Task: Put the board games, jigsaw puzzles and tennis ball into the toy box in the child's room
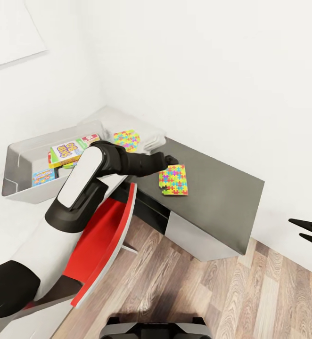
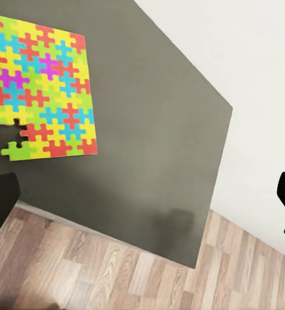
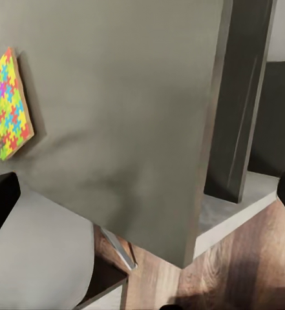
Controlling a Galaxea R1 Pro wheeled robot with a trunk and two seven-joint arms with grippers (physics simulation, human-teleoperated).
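Head view: a thin multicoloured jigsaw sheet [image 1: 174, 180] lies flat on the low dark grey side table [image 1: 222, 188], near its edge toward the robot, with the left gripper [image 1: 171, 160] hovering just beside the sheet's far edge
A second bright jigsaw sheet [image 1: 127, 139] rests on the pale grey-white desk [image 1: 142, 129] behind the black forearm, beside the wide silvery toy bin [image 1: 19, 165], which holds flat printed game boxes [image 1: 69, 151]. In the left wrist view the nearer puzzle [image 2: 39, 97] sits apart from the dark fingertips [image 2: 0, 200], which stand spread with nothing between them. The right gripper [image 1: 309, 230] hangs over the wood-plank floor [image 1: 198, 292] well apart from the table, its black prongs parted and empty
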